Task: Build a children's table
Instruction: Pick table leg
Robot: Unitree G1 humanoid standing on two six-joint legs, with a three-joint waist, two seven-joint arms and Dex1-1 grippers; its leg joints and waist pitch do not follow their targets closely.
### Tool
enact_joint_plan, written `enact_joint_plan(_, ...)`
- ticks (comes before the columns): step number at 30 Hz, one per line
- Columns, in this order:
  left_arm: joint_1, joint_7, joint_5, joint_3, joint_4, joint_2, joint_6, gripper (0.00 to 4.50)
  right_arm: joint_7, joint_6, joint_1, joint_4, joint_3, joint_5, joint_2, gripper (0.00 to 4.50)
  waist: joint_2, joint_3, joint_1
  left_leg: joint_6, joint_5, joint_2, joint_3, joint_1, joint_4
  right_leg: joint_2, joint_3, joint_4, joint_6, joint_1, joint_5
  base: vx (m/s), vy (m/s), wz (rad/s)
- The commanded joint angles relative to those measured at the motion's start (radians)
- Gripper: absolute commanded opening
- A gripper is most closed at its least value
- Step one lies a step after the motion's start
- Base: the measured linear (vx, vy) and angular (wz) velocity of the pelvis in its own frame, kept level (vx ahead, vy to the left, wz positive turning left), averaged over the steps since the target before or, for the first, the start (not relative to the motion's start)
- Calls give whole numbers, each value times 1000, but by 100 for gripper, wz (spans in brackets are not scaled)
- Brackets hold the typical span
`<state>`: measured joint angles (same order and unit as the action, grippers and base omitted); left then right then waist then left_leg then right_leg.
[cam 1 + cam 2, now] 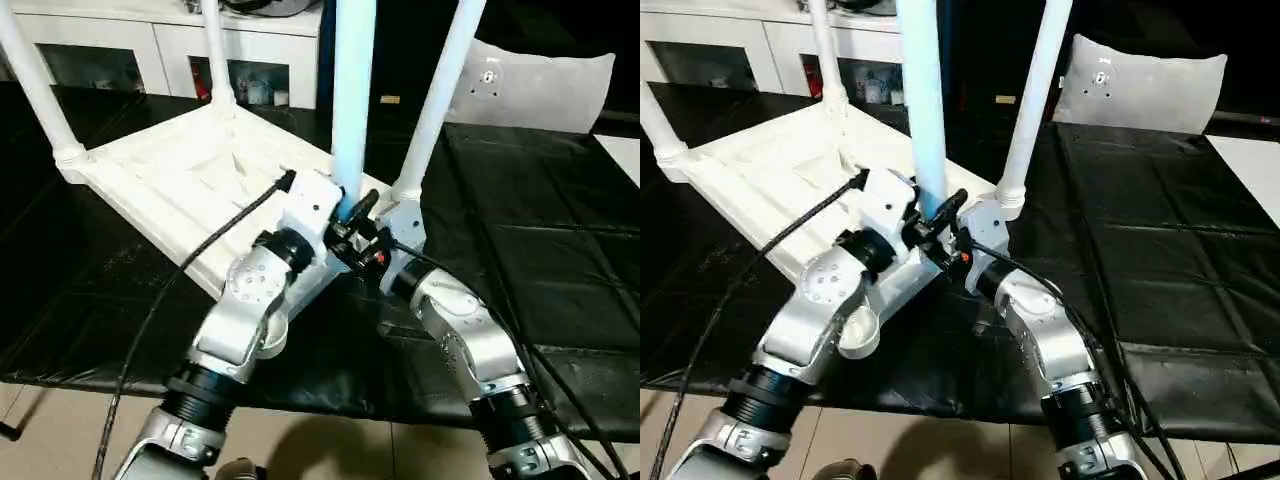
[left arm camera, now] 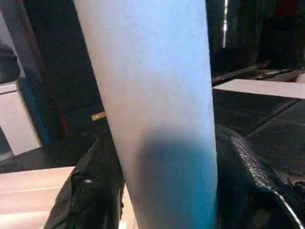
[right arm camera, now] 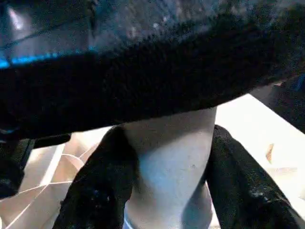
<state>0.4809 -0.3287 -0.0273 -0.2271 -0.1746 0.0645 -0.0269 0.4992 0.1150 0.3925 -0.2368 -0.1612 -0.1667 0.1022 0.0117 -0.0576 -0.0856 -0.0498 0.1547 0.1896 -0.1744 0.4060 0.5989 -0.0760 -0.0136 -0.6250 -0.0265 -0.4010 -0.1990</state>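
The white tabletop (image 1: 190, 180) lies upside down on a black-covered surface (image 1: 520, 250), ribbed underside up. Three legs stand upright in its corner sockets. A fourth leg (image 1: 352, 90) is held in the air, with the left end effector (image 1: 345, 215) and right end effector (image 1: 368, 240) both closed around its base. A white cabinet (image 1: 150, 50) stands behind.

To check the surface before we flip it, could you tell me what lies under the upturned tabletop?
The tabletop rests ribbed side up on a black mat. The mat directly beneath it is covered and cannot be seen.
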Motion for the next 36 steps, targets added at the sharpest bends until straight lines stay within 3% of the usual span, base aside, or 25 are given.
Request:
enact_joint_plan(1,2,2,9,18,-16,8,-4,218,11,-16,-3,11,5,7,8,191,2,70,5,-29,279,30,7,-29,-79,-43,22,79,157,31,-162,0,0,0)
enact_joint_plan(7,8,-30,-219,121,26,-84,-174,206,-6,-17,3,2,10,19,11,191,6,68,5,-30,287,27,4,-29,-76,-42,22,79,177,30,-179,0,0,0)
enact_joint_plan(10,13,-24,-265,143,39,-107,-197,200,-7,-16,5,-1,9,20,10,191,6,68,6,-25,292,27,4,-28,-77,-42,23,83,167,30,-194,0,0,0)
enact_joint_plan(14,11,-20,-268,145,44,-109,-200,200,-21,-14,12,-5,14,25,8,191,6,68,5,-20,279,28,6,-27,-77,-41,22,83,156,32,-179,0,0,0)
enact_joint_plan(16,15,-4,-254,152,41,-105,-212,198,-10,-8,18,-2,29,2,5,247,6,69,6,-18,277,28,6,-27,-77,-41,23,82,156,32,-173,0,0,0)
enact_joint_plan(23,40,-19,-268,171,55,-68,-277,192,44,0,24,27,54,-49,15,307,3,67,5,-19,286,28,6,-28,-78,-40,22,82,153,31,-180,0,0,0)
enact_joint_plan(24,50,-33,-277,176,55,-53,-296,192,49,13,23,39,67,-68,18,315,1,68,5,-22,286,27,7,-29,-78,-40,22,82,152,31,-183,0,0,0)
enact_joint_plan(26,86,-89,-307,196,48,12,-360,192,149,83,9,100,112,-190,49,329,1,69,3,-15,279,26,6,-32,-77,-38,22,79,155,33,-166,0,0,0)
enact_joint_plan(27,88,-92,-309,198,47,15,-364,192,157,88,8,105,114,-199,51,344,0,70,3,-12,274,26,7,-32,-76,-37,22,77,158,34,-154,0,0,0)
enact_joint_plan(28,98,-107,-320,212,43,37,-385,192,211,136,-6,137,131,-262,72,353,-3,69,3,-8,264,26,7,-32,-76,-36,21,77,162,35,-132,0,0,0)
enact_joint_plan(34,126,-197,-408,249,46,89,-473,192,189,235,10,134,232,-348,114,391,-5,70,-1,-15,238,25,2,-35,-73,-37,20,75,205,32,-121,0,0,0)
enact_joint_plan(36,139,-244,-478,270,54,103,-531,192,177,279,25,117,264,-366,139,417,-4,71,-3,-26,241,21,3,-34,-74,-39,18,71,209,35,-138,0,0,0)
